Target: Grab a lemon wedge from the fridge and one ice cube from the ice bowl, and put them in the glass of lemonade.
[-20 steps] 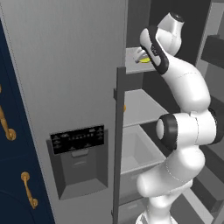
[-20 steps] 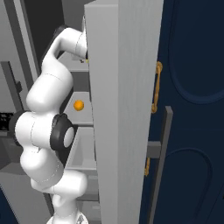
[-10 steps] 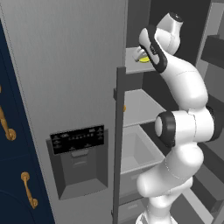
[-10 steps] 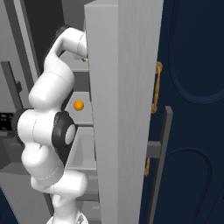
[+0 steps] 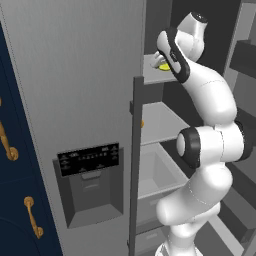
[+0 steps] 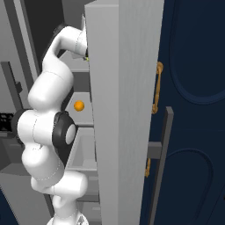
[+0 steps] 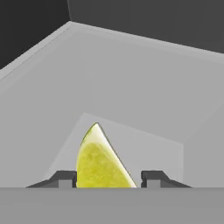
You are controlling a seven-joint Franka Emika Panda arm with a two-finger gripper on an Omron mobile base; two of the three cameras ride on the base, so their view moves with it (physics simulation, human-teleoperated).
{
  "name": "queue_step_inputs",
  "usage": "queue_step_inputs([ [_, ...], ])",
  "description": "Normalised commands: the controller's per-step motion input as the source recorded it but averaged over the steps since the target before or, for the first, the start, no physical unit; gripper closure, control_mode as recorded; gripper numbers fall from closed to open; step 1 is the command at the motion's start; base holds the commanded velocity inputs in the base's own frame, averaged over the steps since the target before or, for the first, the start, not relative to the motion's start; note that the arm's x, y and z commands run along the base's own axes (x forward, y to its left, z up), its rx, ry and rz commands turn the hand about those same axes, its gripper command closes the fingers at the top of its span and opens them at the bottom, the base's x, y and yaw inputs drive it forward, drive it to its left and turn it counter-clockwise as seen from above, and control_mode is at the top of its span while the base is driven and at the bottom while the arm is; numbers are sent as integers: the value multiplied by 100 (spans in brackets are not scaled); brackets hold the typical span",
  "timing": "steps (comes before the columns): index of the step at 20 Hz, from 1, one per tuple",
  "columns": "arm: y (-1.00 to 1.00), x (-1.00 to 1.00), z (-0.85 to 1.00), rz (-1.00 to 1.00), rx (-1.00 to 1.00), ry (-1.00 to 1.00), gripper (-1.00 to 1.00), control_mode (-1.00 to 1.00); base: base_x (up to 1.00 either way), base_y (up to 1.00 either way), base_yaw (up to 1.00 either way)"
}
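Grey fridge [image 5: 75,75] shelves frame the gripper [image 7: 107,178], its jaws partly closed around the lemon wedge [image 7: 101,159]; contact cannot be told.

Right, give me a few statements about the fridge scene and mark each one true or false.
1. The lemon wedge lies between the fingertips of the tool. True.
2. The fridge door is shut. False: it stands open, with the arm reaching onto an upper shelf.
3. A small orange fruit sits on a lower shelf than the wedge. True.
4. The wedge is red. False: it is yellow.
5. The dispenser panel is white. False: it is black.
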Motion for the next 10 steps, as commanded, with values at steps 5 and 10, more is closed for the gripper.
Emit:
queue_step_inputs([
  [5, 11, -58, -2, -14, 0, 0, 100, -100, 0, 0, 0],
  [10, 10, -65, -2, -24, 0, 0, 100, -100, 0, 0, 0],
])
